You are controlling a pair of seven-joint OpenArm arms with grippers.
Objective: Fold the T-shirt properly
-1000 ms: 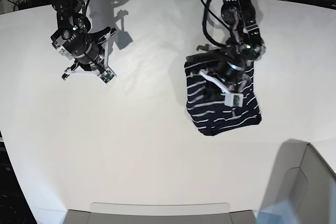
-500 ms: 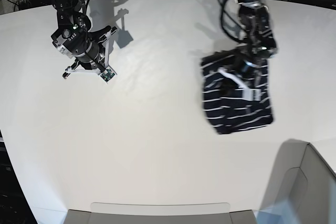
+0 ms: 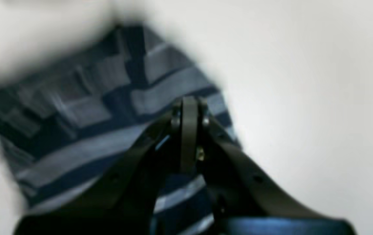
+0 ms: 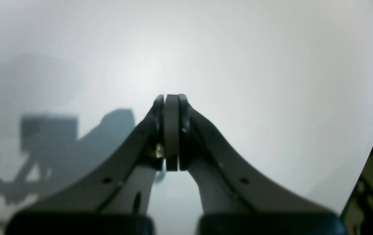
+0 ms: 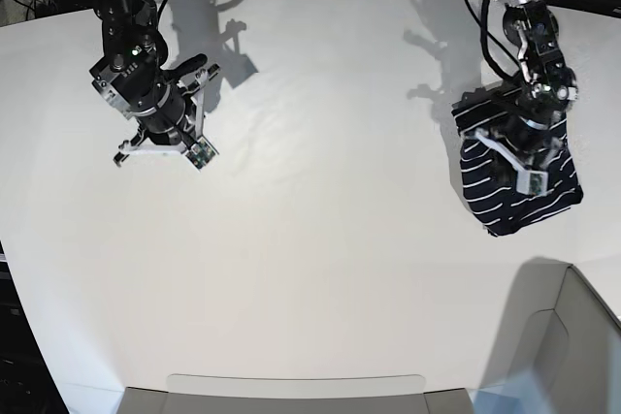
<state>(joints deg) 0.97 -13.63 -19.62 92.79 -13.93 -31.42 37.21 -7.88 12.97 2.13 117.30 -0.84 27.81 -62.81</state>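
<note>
The left gripper point(image 3: 189, 109) has its two dark fingers pressed flat together, tip against tip, with no cloth showing between them in the left wrist view; it sits directly over the T-shirt point(image 3: 85, 130), whose dark navy cloth and pale stripes fill the space beneath and to the side of the fingertips, though the picture is too blurred to tell whether the tips touch the fabric. From the base view the same gripper point(image 5: 529, 147) lies on top of the T-shirt point(image 5: 505, 203), which is folded into a compact, roughly rectangular bundle, tilted a little, with its thin white stripes running across it. The T-shirt rests flat on the white table point(image 5: 320, 269), near the table's edge on the side where the left arm stands, and just short of the pale grey bin point(image 5: 572, 346) at the corner beyond it. Far from the T-shirt, across the table, the right gripper point(image 4: 171, 104) also has its fingers closed tight on each other and holds nothing; only bare table and its own shadow lie under it. In the base view that right gripper point(image 5: 160, 138) hangs above the table, well apart from the T-shirt.
</note>
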